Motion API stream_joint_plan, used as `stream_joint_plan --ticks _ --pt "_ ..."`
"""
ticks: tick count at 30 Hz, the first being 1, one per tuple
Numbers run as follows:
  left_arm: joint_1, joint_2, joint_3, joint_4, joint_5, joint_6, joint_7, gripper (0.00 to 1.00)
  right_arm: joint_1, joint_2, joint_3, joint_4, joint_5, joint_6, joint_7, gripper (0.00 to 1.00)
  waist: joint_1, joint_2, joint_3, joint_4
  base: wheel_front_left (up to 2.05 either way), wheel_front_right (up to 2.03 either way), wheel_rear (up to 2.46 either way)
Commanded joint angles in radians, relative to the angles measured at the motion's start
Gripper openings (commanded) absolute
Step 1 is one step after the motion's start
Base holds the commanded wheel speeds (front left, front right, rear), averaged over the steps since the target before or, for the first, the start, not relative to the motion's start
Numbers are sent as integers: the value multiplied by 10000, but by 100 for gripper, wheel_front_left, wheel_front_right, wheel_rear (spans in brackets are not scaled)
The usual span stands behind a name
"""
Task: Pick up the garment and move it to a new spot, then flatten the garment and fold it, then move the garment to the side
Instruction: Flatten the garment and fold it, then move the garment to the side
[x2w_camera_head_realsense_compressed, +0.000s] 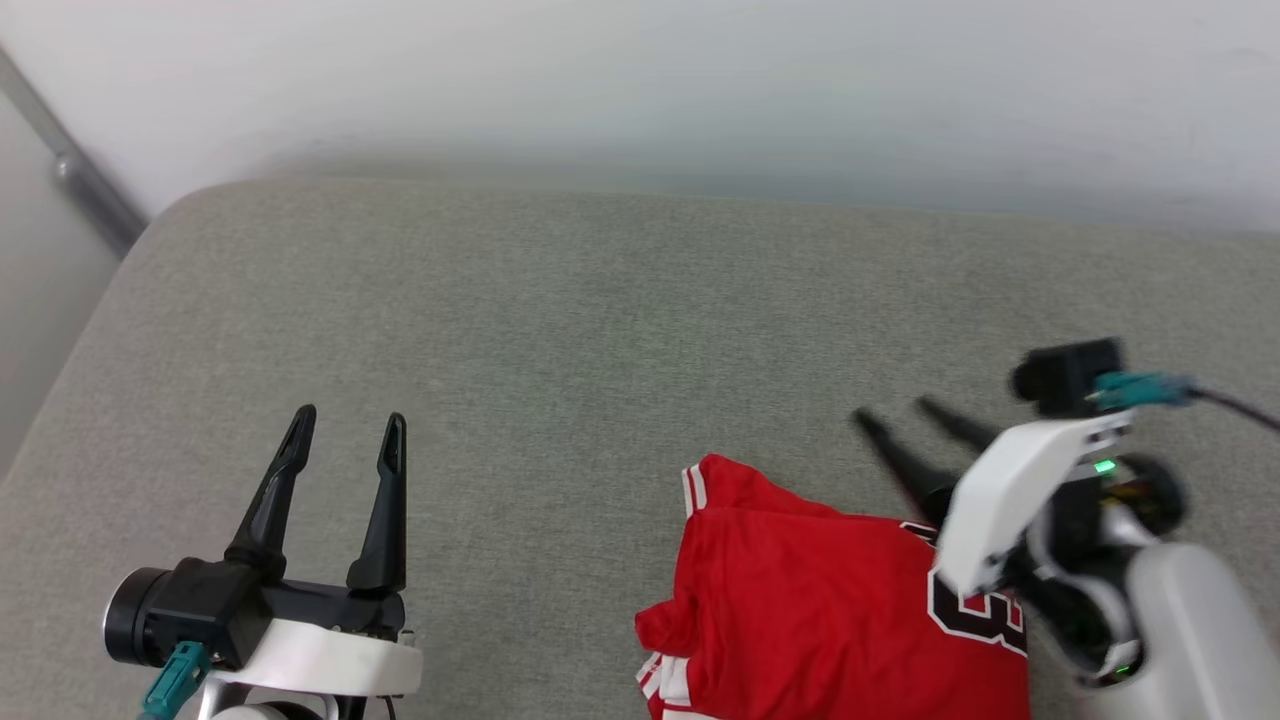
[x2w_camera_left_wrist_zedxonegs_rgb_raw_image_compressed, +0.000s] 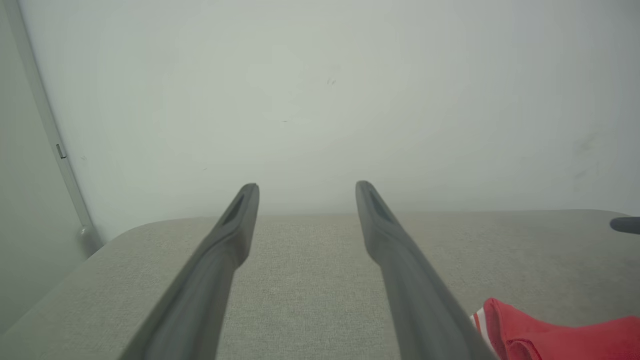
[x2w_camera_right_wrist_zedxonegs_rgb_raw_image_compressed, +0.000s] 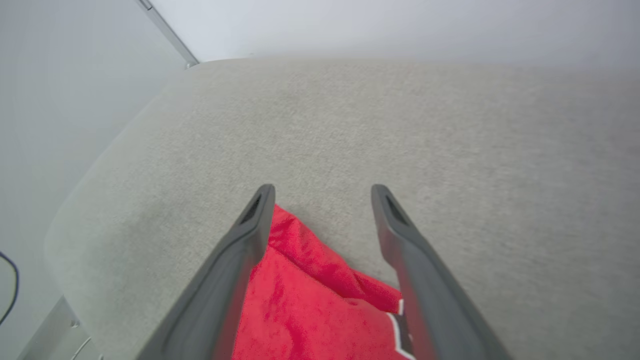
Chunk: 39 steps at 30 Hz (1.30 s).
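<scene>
Garment (x2w_camera_head_realsense_compressed: 800, 600) is located at the near right of the cushion (x2w_camera_head_realsense_compressed: 560, 330), folded into a rough rectangle. Red knit fabric is seen, with red-white striped trim (x2w_camera_head_realsense_compressed: 694, 488) at the far left corner and a black numeral (x2w_camera_head_realsense_compressed: 975, 612) outlined in white at the right. The cushion is coarse-woven, grey-green and round-cornered. The left hand (x2w_camera_head_realsense_compressed: 350, 416) is held released at the near left, well apart from the garment, its two tapered dark fingers spread. The right hand (x2w_camera_head_realsense_compressed: 892, 410) is likewise released, fingers spread over the garment's far edge; they are not touching it.
</scene>
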<state>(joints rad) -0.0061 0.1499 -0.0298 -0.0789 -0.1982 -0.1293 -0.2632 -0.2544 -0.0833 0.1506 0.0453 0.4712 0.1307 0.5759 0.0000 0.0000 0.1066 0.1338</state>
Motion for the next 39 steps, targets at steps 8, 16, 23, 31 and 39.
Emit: stream_joint_plan --ticks 8,16,23,31,39 --pt "-64 105 -90 -139 39 -11 -20 100 275 -2967 -1246 -1534 -2331 -3 -2381 100 0 0 70 -603 0 0 0" --pt "112 62 -27 -253 -54 -11 -20 100 1878 -2656 -2480 -2581 -2562 -2 -4792 100 0 0 201 -893 0 0 0" --pt "245 -45 -130 -454 137 -11 -20 100 3068 -1214 -2449 -2914 -2715 -3 -6473 100 0 0 221 -937 0 0 0" --pt "393 -145 -214 -513 174 -11 -20 100 3162 -854 -2436 -2770 -2896 -2 -6852 100 0 0 178 -886 0 0 0" --pt "363 -78 -244 -521 188 -11 -20 100 3100 -765 -2456 -2673 -2888 -2 -6780 100 0 0 180 -914 0 0 0"
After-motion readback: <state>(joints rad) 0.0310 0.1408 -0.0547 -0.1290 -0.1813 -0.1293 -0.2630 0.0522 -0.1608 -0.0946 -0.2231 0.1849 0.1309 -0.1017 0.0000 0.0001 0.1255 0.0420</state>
